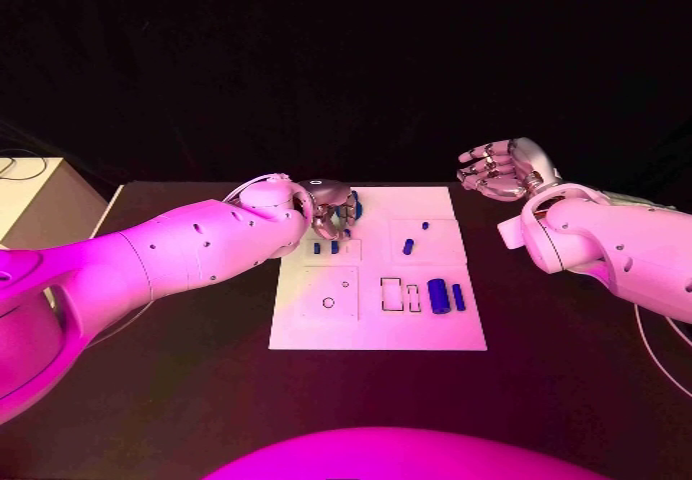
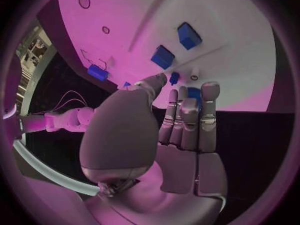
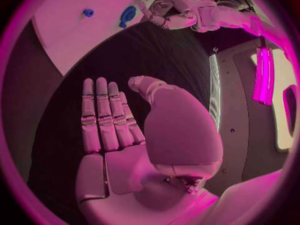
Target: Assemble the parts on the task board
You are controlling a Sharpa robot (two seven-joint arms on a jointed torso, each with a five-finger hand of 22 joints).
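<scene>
The white task board [image 1: 375,325] lies in the middle of the black table. My left hand [image 1: 332,208] hovers over its far left corner with fingers partly curled, above a round blue part [image 1: 355,207], also seen behind the fingers [image 2: 194,93]. The thumb tip [image 2: 157,80] is close to a small blue peg [image 2: 174,76]; nothing is gripped. Two small blue parts [image 1: 326,246] stand just nearer on the board. Another part [image 1: 408,246] lies mid-board, and two long blue parts [image 1: 446,296] lie at the right. My right hand [image 1: 502,168] is raised beyond the board's far right corner, flat and empty [image 3: 119,130].
Outlined slots [image 1: 401,294] and a square outline with a small hole [image 1: 329,292] mark the board's near half. Two blue blocks [image 2: 175,47] stand on the board ahead of the left hand. A pale box [image 1: 32,200] stands at the table's far left.
</scene>
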